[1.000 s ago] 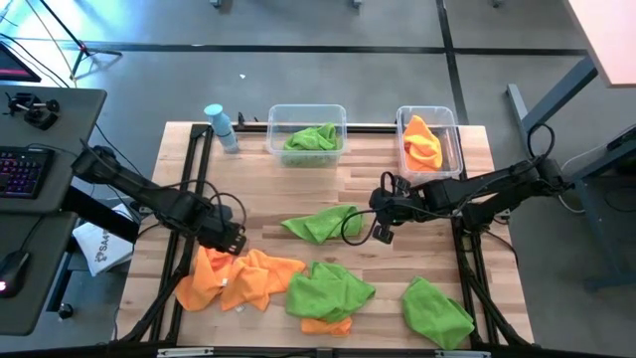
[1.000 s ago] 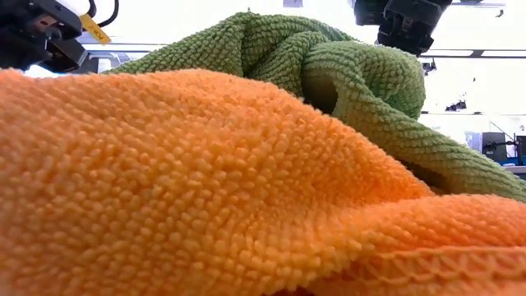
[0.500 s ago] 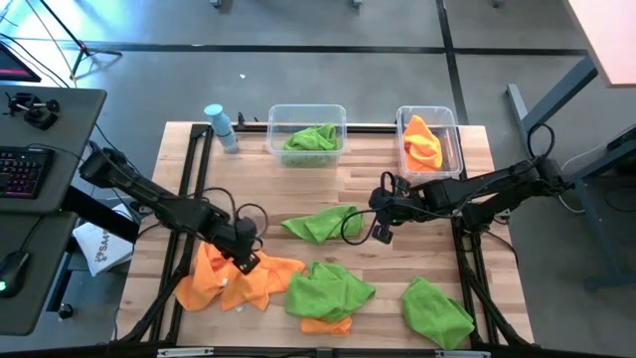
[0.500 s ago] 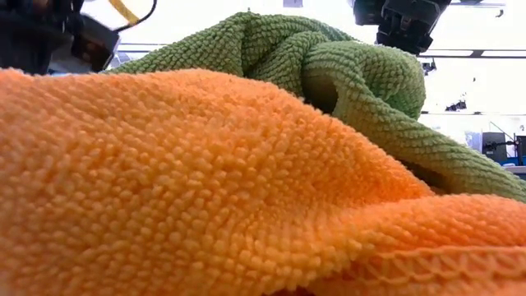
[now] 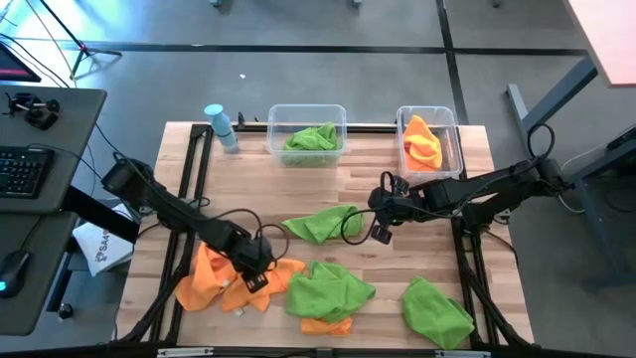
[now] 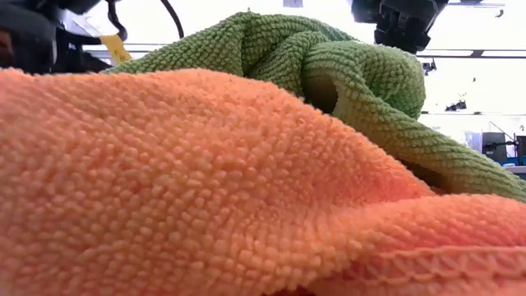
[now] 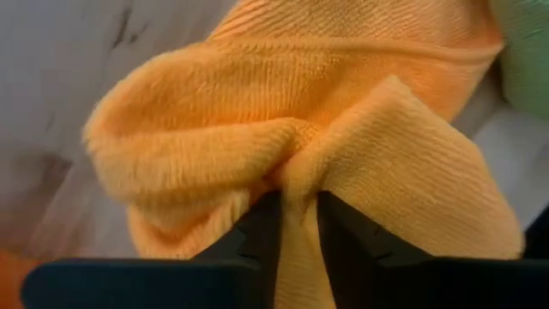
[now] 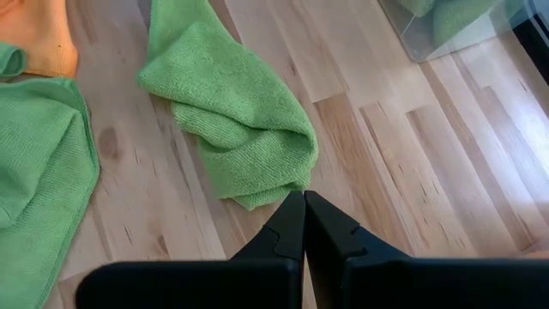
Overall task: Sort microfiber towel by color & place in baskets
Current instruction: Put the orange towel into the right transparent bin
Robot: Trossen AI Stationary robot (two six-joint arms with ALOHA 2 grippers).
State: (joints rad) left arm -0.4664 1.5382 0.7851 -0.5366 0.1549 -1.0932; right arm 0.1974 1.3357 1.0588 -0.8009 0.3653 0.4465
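Two crumpled orange towels lie at the table's near left, and my left gripper (image 7: 298, 215) is shut on a raised fold of the right one; in the high view the gripper (image 5: 256, 274) is at about the middle of that towel. Green towels lie at the centre (image 5: 320, 223), near centre (image 5: 330, 290) and near right (image 5: 437, 310). My right gripper (image 5: 381, 231) hangs shut just right of the centre green towel (image 8: 232, 120), touching nothing. The wider basket (image 5: 273, 114) holds a green towel, the narrower one (image 5: 454, 124) an orange towel. My left gripper pinches a raised fold (image 7: 296, 172) of the right of the two orange towels between its two fingers, which come steeply from above. The cloth bunches up in ridges on both sides of the fingers. The rest of the towel lies on the table.
A light-blue bottle (image 5: 221, 127) stands at the far left beside the wider basket. A bit of orange cloth (image 5: 323, 325) shows under the near green towel. In the low view an orange towel (image 6: 205, 189) and a green one (image 6: 329, 74) fill the picture. Bare wood lies between the baskets and the towels.
My left gripper has gone toward the table's right and near edges and down onto the right of the two orange towels, rolling its wrist on the way. My right arm has kept still.
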